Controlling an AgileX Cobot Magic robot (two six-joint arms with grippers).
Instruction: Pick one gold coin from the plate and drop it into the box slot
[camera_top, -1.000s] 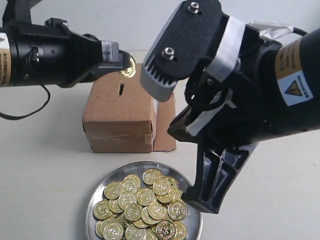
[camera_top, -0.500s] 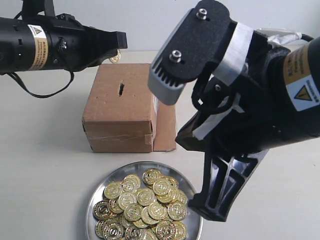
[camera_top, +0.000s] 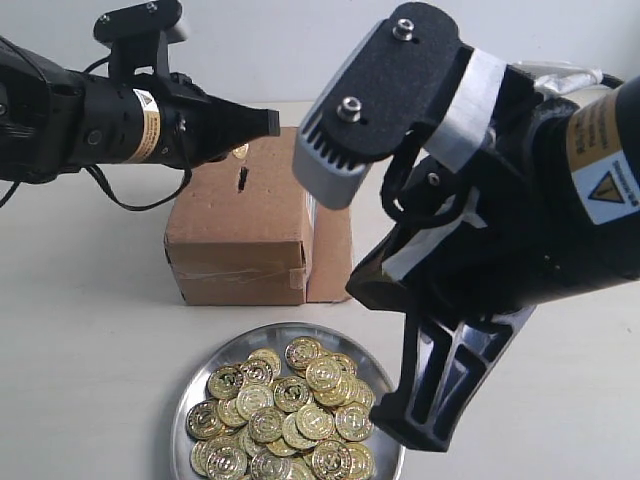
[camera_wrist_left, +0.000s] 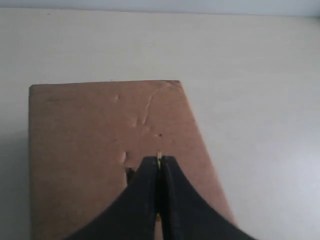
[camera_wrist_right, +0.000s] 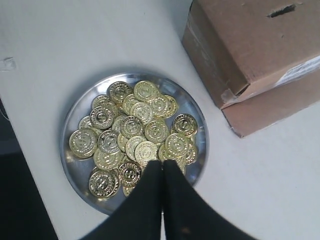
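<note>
While it pinches a thin gold coin edge-on, the left gripper hangs over the brown cardboard box at upper centre-left, near its narrow dark slot. The right gripper, fingers pressed together, hovers above the round silver metal plate of coins at bottom centre.

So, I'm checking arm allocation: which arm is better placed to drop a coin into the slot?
Left. The left end effector is shut on a coin, edge-on above the box beside the slot. The right end effector hovers shut over the plate, away from the box.
</note>
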